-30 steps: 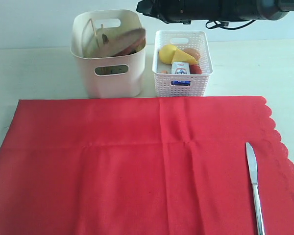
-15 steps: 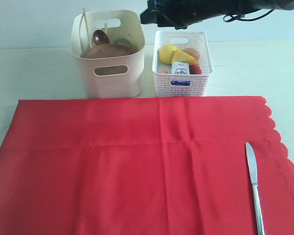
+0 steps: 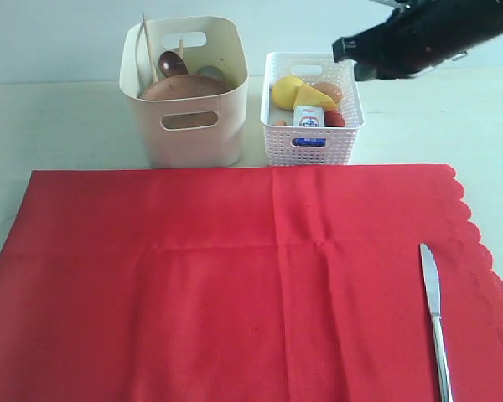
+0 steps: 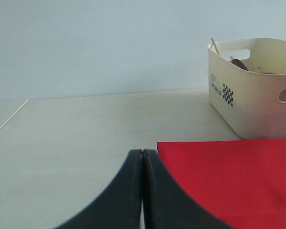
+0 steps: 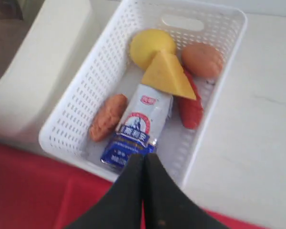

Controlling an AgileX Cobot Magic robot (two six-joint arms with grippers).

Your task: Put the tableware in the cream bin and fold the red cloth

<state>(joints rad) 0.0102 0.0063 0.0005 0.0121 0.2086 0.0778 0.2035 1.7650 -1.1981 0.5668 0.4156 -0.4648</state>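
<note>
Black arm (image 3: 423, 35) rightward from smooth cream bin (image 3: 193, 144)

Prob. a robotics lab w/ a staged dining setup; not confirmed. A plain pale table (image 3: 50, 126) is backed by a blank blue-grey wall (image 3: 50, 33) along the frame's top; a black robot arm (image 3: 427, 38) is seen upper right. A red cloth (image 3: 193, 276) is spread across the lower frame, w/ a white lattice basket (image 3: 314, 149) of food (image 3: 295, 90) top centre.
</note>
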